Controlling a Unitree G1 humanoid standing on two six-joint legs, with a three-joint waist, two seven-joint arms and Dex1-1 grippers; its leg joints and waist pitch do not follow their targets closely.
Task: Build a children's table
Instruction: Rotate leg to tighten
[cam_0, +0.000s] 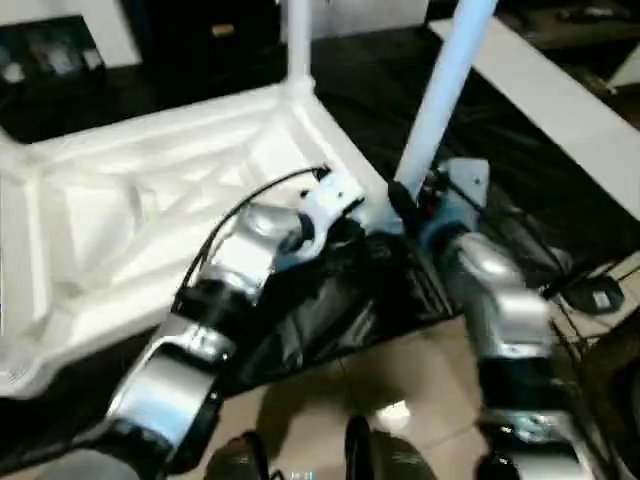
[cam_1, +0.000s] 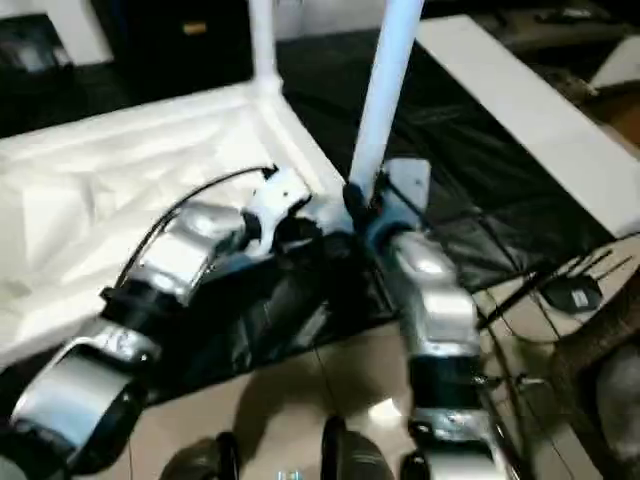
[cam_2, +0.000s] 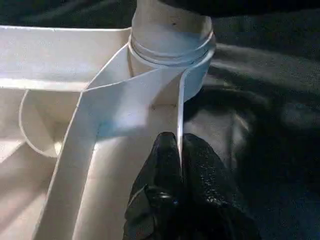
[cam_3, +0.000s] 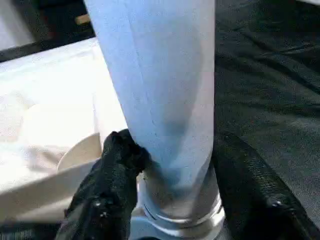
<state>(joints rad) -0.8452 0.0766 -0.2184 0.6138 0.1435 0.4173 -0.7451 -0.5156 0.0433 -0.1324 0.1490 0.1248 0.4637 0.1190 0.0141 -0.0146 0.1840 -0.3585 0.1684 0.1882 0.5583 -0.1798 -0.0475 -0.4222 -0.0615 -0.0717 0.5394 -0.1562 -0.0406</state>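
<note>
Now the white table top (cam_0: 130, 210) lies upside down on the black cover (cam_0: 520, 170), its ribbed underside up, filling the head view from about 9 to 11 o'clock. One leg (cam_0: 297, 40) stands upright in the far corner socket at 12 o'clock. A second leg (cam_0: 445, 85) rises from the near corner socket (cam_2: 170, 47) close to centre and leans toward 1 o'clock.

The right pincer (cam_3: 170, 170) is clenched around this second leg low down, just above the socket, one black finger on each side of the tube and touching it. The left pincer (cam_2: 181, 165) is pinched onto the thin side wall of the table top right beside that same socket, a finger on either face of the wall; the grip looks firm, though the fingertips blur together there.

Both silver forearms reach in from 6 o'clock and meet at that corner. A white board (cam_0: 560, 110) lies on the cover at 2 o'clock, well apart from the table top
</note>
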